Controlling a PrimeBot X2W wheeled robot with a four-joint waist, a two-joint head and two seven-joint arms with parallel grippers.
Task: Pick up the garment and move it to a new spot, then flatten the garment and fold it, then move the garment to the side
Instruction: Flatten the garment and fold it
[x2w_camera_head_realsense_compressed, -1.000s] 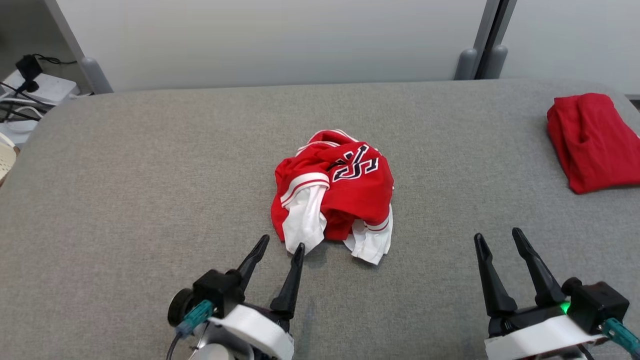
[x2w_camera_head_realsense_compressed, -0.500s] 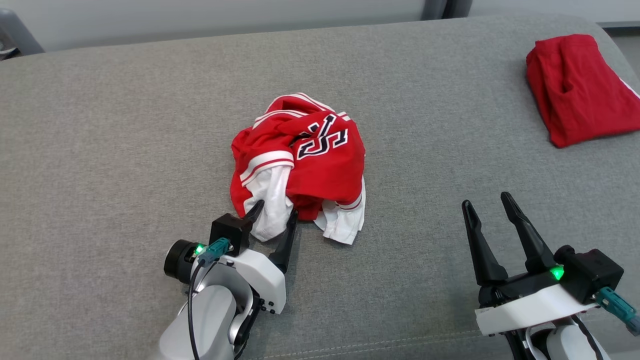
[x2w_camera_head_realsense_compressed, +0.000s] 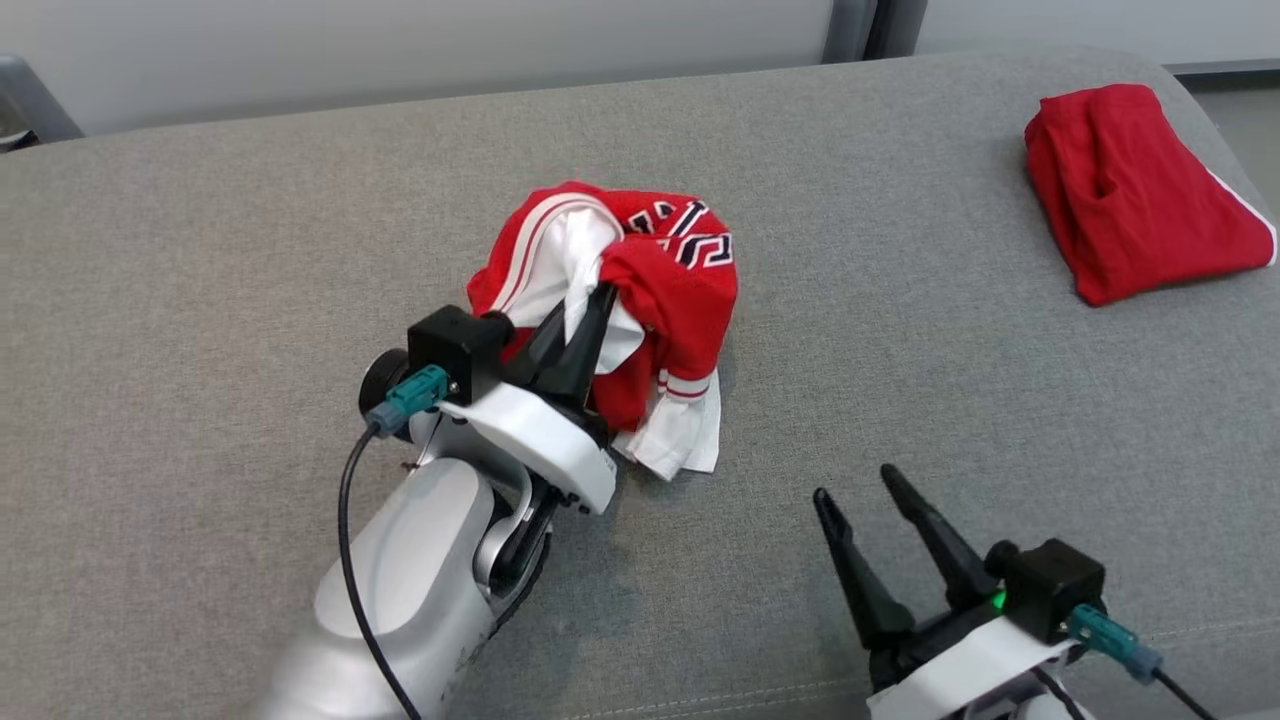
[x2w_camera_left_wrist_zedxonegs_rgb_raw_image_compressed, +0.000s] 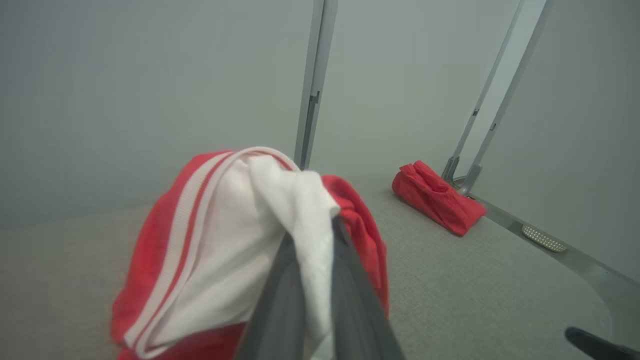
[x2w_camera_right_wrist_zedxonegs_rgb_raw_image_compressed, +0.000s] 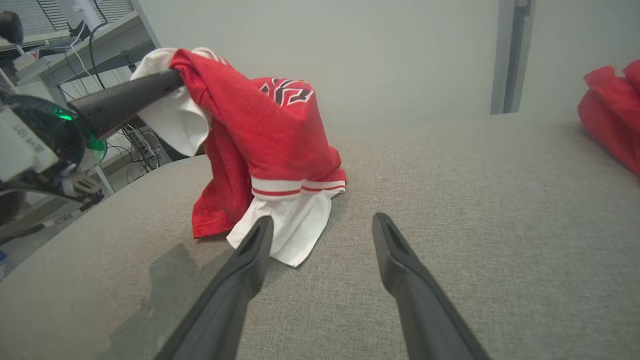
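The robot's left gripper is clenched on a white fold of the red-and-white garment near the middle of the grey fabric-covered desk. Its two dark fingers meet on the cloth, and the pinched part is held above the surface. From there the garment hangs in a bunched heap, with its red body, striped band and white hem trailing down to the desk on the near side. Dark lettering edged in white shows on its upper, far-facing part.

In the left wrist view, white cloth is squeezed between the fingertips of the left gripper, and the garment bulges to the left of them, edged by a red-and-white striped band.

The right gripper is released, jaws spread, fingers pointing toward the far side. It sits to the near right of the garment and apart from it. In its own wrist view the right gripper has nothing between its fingers; the garment drapes from the left gripper, its white hem lying just beyond the left finger.

A second, folded red garment lies at the far right corner of the desk, well apart from both grippers. A pale wall panel with a grey metal post stands behind the desk.
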